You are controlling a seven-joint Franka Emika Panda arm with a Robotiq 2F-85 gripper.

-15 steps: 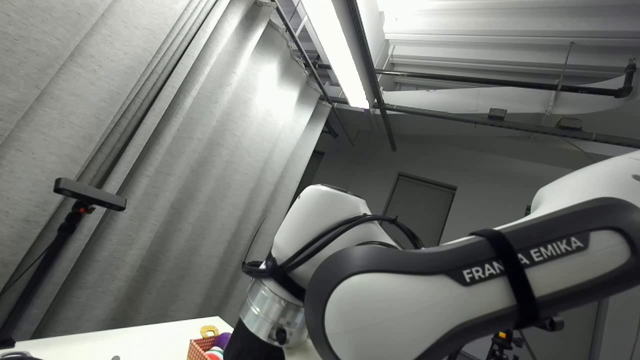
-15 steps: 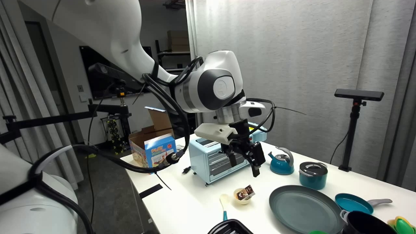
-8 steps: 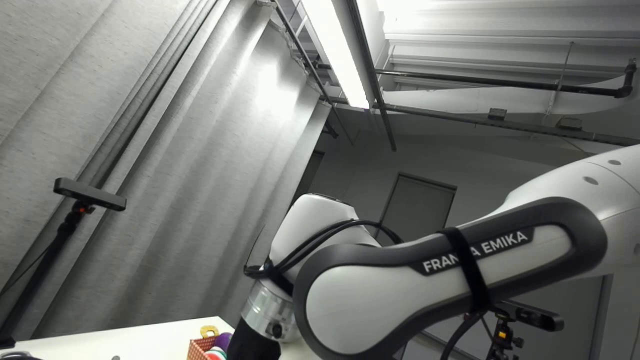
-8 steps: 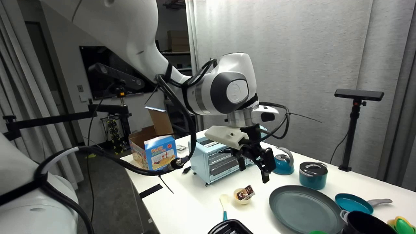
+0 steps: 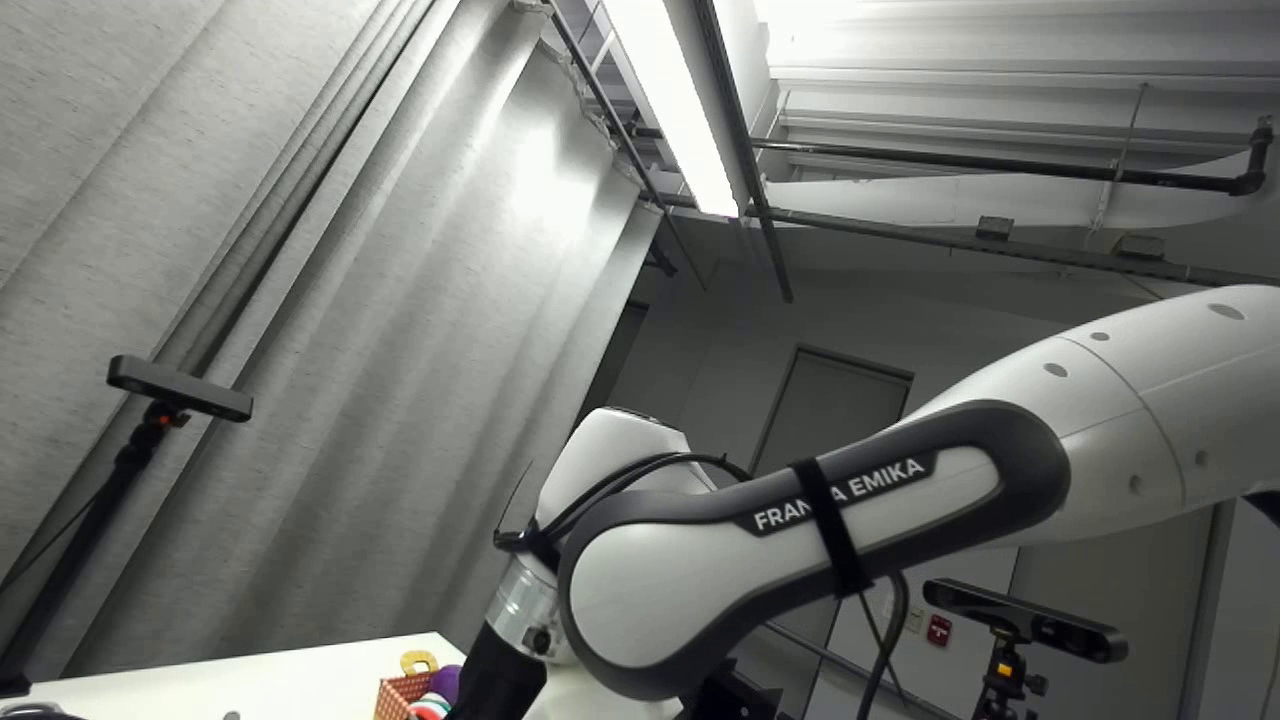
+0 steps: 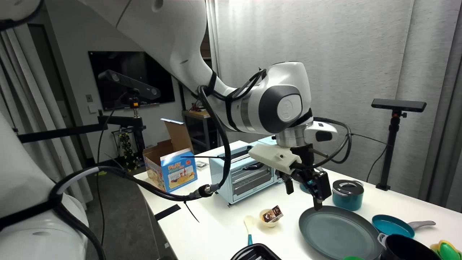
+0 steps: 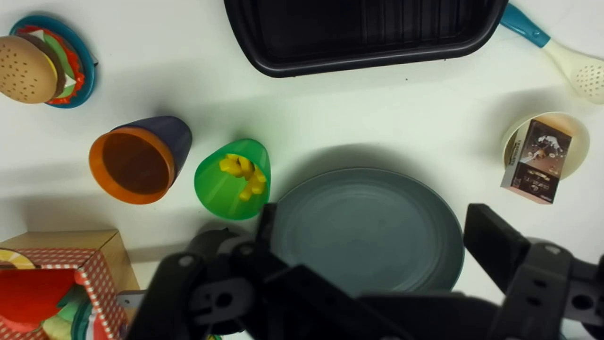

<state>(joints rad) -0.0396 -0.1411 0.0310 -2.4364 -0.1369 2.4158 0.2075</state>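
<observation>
My gripper [image 7: 373, 212] is open and empty, with its black fingers spread above the round grey plate [image 7: 368, 231]. In an exterior view the gripper [image 6: 304, 198] hangs in the air over the table, near the far left rim of the grey plate [image 6: 335, 231]. A green cup [image 7: 212, 184] with yellow pieces inside is by the left finger in the wrist view. A cream bowl [image 7: 575, 137] holding a dark brown box [image 7: 540, 158] lies to the right. An orange-rimmed purple cup [image 7: 132, 165] stands left of the green cup. In an exterior view the fingers are out of frame.
A black tray [image 7: 377, 47], a cream spoon [image 7: 566, 66], a toy burger [image 7: 28, 71] and a checkered basket [image 7: 101, 283] surround the plate. A blue toaster oven [image 6: 249, 177], teal pot [image 6: 347, 195], teal pan [image 6: 391, 225], black pot [image 6: 404, 249] and cardboard box [image 6: 177, 169] share the table.
The arm and open gripper have moved right and slightly down in an exterior view, from before the oven towards the grey plate. The kettle is now mostly hidden behind the gripper. The objects have not moved.
</observation>
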